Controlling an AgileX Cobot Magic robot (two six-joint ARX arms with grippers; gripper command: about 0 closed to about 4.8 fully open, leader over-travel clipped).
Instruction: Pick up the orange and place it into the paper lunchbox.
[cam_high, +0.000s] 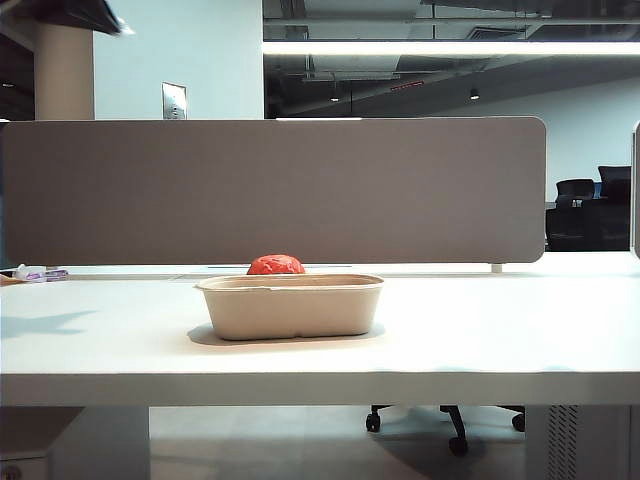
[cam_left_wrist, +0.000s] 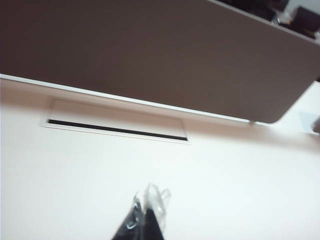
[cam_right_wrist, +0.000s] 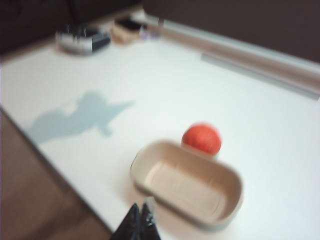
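A: Beige paper pulp forms the paper lunchbox (cam_high: 291, 305), a shallow oblong tray with rounded corners that stands empty on the white table (cam_high: 500, 340) near its front edge. Where is the orange?

B: The orange (cam_high: 276, 265), a red-orange rounded lump, lies on the table just behind the lunchbox, close to its far rim; in the exterior view only its top shows above that rim. The right wrist view, which is blurred, shows the lunchbox (cam_right_wrist: 187, 185) with the orange (cam_right_wrist: 201, 138) right beside its far long side, outside the tray.

A: And the grippers?

B: The right gripper (cam_right_wrist: 140, 217) hangs above the table's front edge on the near side of the lunchbox, its dark fingertips pressed together, holding nothing. The left gripper (cam_left_wrist: 145, 212) is over bare tabletop, fingertips likewise together and empty, facing a slot-shaped cable cover (cam_left_wrist: 117, 129) and the grey-brown partition panel (cam_left_wrist: 165, 55).

A: What else surrounds the work area?

B: The partition panel (cam_high: 270, 190) stands along the table's far edge behind the orange. A few small blurred items (cam_right_wrist: 82, 40) lie at a far corner, well apart from the lunchbox. An arm's shadow (cam_right_wrist: 80, 117) falls on the table.
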